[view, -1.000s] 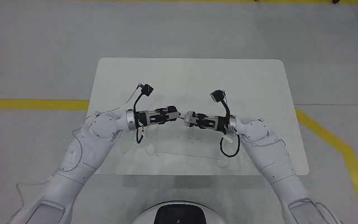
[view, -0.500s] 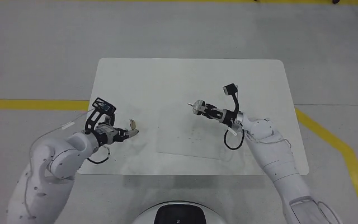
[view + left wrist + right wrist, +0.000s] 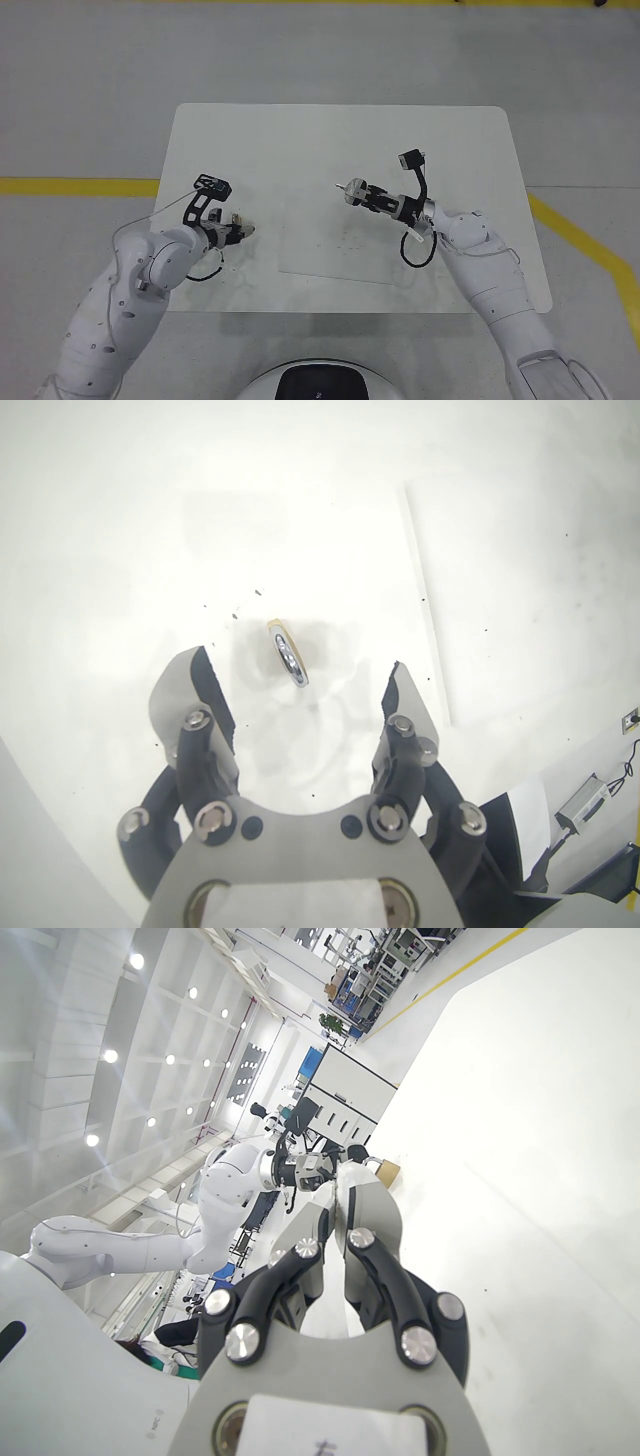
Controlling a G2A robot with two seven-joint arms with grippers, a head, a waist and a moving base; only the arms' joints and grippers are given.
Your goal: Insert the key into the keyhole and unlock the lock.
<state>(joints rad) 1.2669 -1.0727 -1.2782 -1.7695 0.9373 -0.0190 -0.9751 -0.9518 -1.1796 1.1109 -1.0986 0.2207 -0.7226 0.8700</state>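
Toward the near left corner of the tabletop [image 3: 450, 140], the left gripper [image 3: 300, 665] hangs low with its fingers [image 3: 205, 687] spread wide and nothing between them. The brass padlock [image 3: 286, 650] rests on the tabletop just beyond the fingertips, touching neither one. Its silver shackle is turned toward the gripper and its body away. A thin clear sheet [image 3: 330, 255] lies flat along the near edge at the middle, its side edge close beside the padlock. Farther in, around the middle of the tabletop and well apart from the padlock, the right gripper [image 3: 338, 1190] is held above the surface. It is clenched on the key [image 3: 343, 186], of which a small silvery tip pokes out past the fingertips.
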